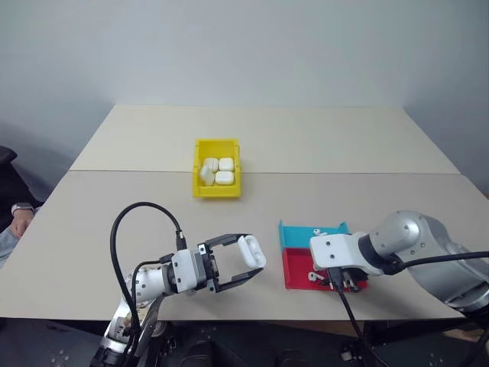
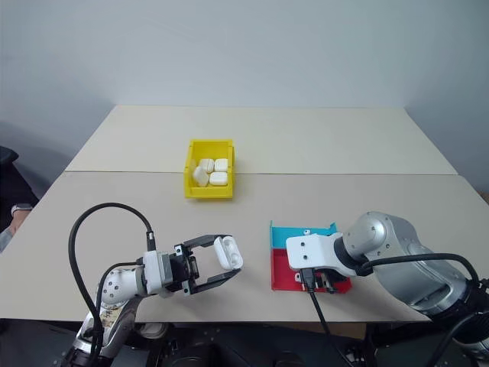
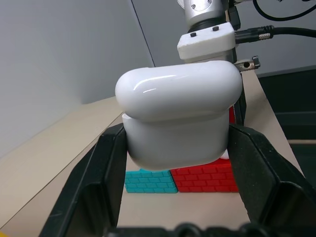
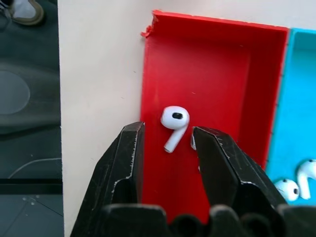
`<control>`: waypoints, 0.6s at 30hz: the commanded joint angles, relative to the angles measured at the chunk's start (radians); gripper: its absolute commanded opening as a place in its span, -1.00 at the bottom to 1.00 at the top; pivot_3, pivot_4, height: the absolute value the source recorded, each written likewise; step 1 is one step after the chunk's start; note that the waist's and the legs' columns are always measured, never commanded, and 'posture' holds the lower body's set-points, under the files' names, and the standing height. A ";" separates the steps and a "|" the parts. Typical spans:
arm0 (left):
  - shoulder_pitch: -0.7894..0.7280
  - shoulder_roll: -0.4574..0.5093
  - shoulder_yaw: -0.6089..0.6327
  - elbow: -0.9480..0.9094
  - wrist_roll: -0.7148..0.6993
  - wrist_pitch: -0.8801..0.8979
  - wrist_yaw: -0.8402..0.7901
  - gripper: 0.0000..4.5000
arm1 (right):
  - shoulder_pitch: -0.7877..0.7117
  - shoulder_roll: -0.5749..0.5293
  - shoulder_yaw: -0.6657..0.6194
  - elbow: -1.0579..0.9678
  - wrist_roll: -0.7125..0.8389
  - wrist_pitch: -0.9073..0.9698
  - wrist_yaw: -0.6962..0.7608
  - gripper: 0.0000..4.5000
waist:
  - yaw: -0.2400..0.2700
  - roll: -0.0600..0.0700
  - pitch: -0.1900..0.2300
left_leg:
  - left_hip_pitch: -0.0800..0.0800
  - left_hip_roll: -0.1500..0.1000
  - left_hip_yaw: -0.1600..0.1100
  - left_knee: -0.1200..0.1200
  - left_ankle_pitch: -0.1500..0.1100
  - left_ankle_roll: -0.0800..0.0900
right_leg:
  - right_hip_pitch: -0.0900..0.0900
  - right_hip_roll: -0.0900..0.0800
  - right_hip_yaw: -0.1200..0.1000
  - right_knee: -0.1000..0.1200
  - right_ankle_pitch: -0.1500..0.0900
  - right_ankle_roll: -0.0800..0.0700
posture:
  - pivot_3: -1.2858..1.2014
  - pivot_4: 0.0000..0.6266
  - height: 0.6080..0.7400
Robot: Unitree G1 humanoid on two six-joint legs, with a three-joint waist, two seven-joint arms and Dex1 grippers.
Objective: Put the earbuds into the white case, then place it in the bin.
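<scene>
Head views: left tool (image 1: 243,264) is clamping the white case (image 1: 251,251) between its fingers, holding it above the surface (image 1: 321,145), lid side up; right tool (image 1: 341,281) is pointing down into the red half of the tray (image 1: 295,267). The bin (image 1: 197,165), already carrying several white cases, is sitting well beyond both tools. Left wrist view: case is sitting squarely between the fingers, lid open, red and teal tray beyond. Right wrist view: fingers are parted, straddling one earbud (image 4: 174,125) lying on the red floor; two more earbuds (image 4: 296,181) are lying in the teal half. Risk: fingers closing off-centre could flick the slick bud aside or pinch its stem; a lid falling shut would block insertion.
</scene>
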 commanded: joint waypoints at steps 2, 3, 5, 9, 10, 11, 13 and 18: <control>0.008 0.013 -0.015 -0.051 0.006 -0.004 0.021 0.24 | -0.032 0.024 0.030 -0.008 -0.036 0.024 -0.016 -0.12 | 0.000 0.000 0.000 | 0.000 0.000 0.000 0.000 0.000 0.000 | 0.000 0.000 0.000 0.000 0.000 0.000 | 0.03 -0.52 1.00; 0.009 0.016 -0.017 -0.054 0.009 0.001 0.026 0.24 | -0.033 0.027 0.039 -0.003 -0.047 0.022 -0.022 -0.12 | 0.001 0.000 0.000 | 0.000 0.000 0.000 0.000 0.000 0.000 | 0.000 0.000 0.000 0.000 0.000 0.000 | 0.03 -0.52 1.00; 0.010 0.026 -0.019 -0.062 0.018 0.014 0.034 0.24 | -0.034 0.034 0.056 0.007 -0.070 0.018 -0.030 -0.12 | 0.002 0.000 0.000 | 0.000 0.000 0.000 0.000 0.000 0.000 | 0.000 0.000 0.000 0.000 0.000 0.000 | 0.03 -0.52 1.00; 0.019 0.054 -0.024 -0.096 0.052 0.064 0.068 0.24 | -0.030 0.036 0.083 0.019 -0.105 0.013 -0.037 -0.12 | 0.002 0.000 0.000 | 0.000 0.000 0.000 0.000 0.000 0.000 | 0.000 0.000 0.000 0.000 0.000 0.000 | 0.03 -0.52 1.00; 0.019 0.055 -0.027 -0.099 0.049 0.065 0.070 0.24 | -0.029 0.037 0.086 0.021 -0.112 0.012 -0.036 -0.12 | 0.002 0.000 0.000 | 0.000 0.000 0.000 0.000 0.000 0.000 | 0.000 0.000 0.000 0.000 0.000 0.000 | 0.03 -0.52 1.00; 0.020 0.057 -0.029 -0.102 0.048 0.071 0.071 0.24 | -0.030 0.040 0.090 0.026 -0.118 0.013 -0.036 -0.12 | 0.002 0.000 0.000 | 0.000 0.000 0.000 0.000 0.000 0.000 | 0.000 0.000 0.000 0.000 0.000 0.000 | 0.03 -0.52 1.00; 0.022 0.059 -0.033 -0.108 0.051 0.083 0.079 0.24 | -0.034 0.050 0.098 0.035 -0.128 0.023 -0.037 -0.12 | 0.002 0.000 0.000 | 0.000 0.000 0.000 0.000 0.000 0.000 | 0.000 0.000 0.000 0.000 0.000 0.000 | 0.03 -0.52 1.00; 0.020 0.059 -0.042 -0.112 0.052 0.091 0.087 0.24 | -0.037 0.069 0.101 0.042 -0.134 0.049 -0.030 -0.12 | 0.001 0.000 0.000 | 0.000 0.000 0.000 0.000 0.000 0.000 | 0.000 0.000 0.000 0.000 0.000 0.000 | 0.03 -0.52 1.00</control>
